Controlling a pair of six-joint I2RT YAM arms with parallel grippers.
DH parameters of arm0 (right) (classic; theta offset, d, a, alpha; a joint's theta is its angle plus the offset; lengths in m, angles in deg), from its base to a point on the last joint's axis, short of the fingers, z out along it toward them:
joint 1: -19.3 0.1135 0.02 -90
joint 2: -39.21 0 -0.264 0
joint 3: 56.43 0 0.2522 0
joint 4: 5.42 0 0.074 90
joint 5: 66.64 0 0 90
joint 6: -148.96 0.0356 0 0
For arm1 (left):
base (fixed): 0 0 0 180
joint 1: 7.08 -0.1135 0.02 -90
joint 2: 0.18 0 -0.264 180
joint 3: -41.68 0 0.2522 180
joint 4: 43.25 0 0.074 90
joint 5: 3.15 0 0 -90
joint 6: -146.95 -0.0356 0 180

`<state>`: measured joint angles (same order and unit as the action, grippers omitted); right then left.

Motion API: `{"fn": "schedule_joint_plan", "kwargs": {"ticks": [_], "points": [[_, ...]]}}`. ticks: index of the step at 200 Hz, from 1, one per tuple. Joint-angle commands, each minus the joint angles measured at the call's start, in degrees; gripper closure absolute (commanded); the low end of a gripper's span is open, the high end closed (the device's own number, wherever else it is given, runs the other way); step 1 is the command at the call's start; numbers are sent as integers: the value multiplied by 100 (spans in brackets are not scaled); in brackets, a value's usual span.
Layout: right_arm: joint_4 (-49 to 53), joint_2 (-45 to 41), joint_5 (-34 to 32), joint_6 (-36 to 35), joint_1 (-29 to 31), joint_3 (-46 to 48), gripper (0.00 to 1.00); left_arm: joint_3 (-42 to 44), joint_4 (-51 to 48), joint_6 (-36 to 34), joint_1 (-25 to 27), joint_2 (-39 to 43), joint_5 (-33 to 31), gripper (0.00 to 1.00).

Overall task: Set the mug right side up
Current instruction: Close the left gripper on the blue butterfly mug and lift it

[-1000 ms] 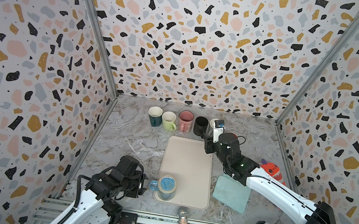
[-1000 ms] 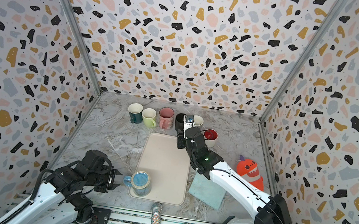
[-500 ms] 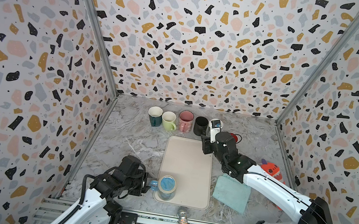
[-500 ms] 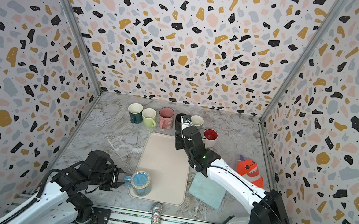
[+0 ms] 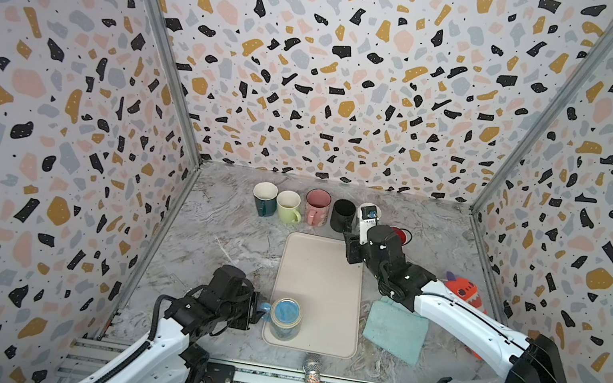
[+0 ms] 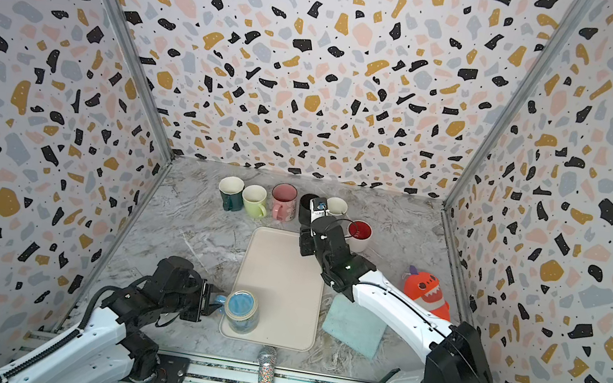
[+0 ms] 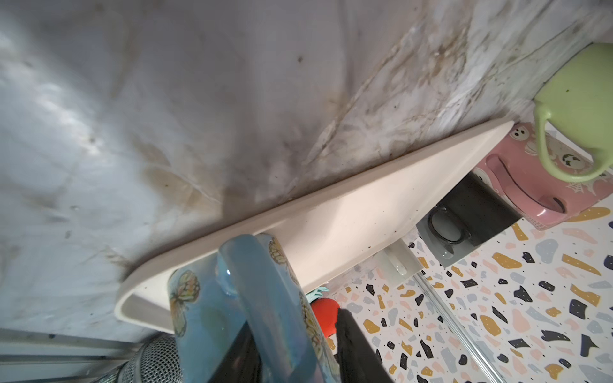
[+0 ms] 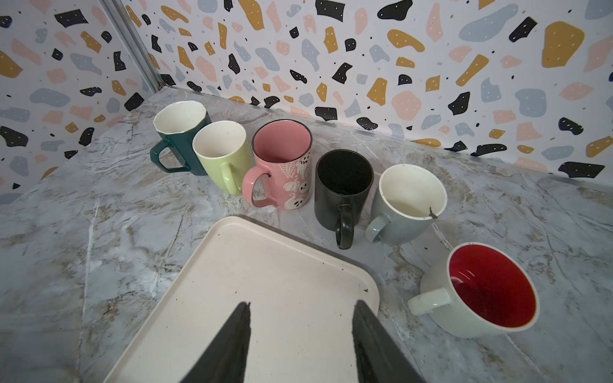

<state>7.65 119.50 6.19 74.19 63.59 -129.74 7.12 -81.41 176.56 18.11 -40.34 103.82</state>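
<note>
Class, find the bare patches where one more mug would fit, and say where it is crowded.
Free: the tray beyond the blue mug at its near left corner; the table between tray and left wall. Crowded: the row of mugs along the back wall; the cloth and toy right of the tray.

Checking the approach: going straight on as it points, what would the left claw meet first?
Likely the handle of the blue mug, which sits between the fingers of the left claw.
</note>
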Motion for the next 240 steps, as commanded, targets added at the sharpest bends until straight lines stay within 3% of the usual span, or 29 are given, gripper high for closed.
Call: {"fn": "schedule_joint_plan", "kwargs": {"ticks": [1,91,126,172,201,240], "points": [[77,-51,-6,87,-26,-145,49,66,461,274,34,-89,87,64],[108,-18,1,109,-61,-112,49,256,895,291,91,-225,118,69],[128,13,-6,129,-62,-114,49,356,1141,343,112,-262,120,78],[150,21,-64,122,-83,-89,49,398,1532,352,110,-428,107,98],[160,22,-67,126,-104,-66,49,441,2259,247,110,-517,-128,100],[201,-12,-94,110,-127,-57,49,447,3817,-447,110,-730,-362,100]]}}
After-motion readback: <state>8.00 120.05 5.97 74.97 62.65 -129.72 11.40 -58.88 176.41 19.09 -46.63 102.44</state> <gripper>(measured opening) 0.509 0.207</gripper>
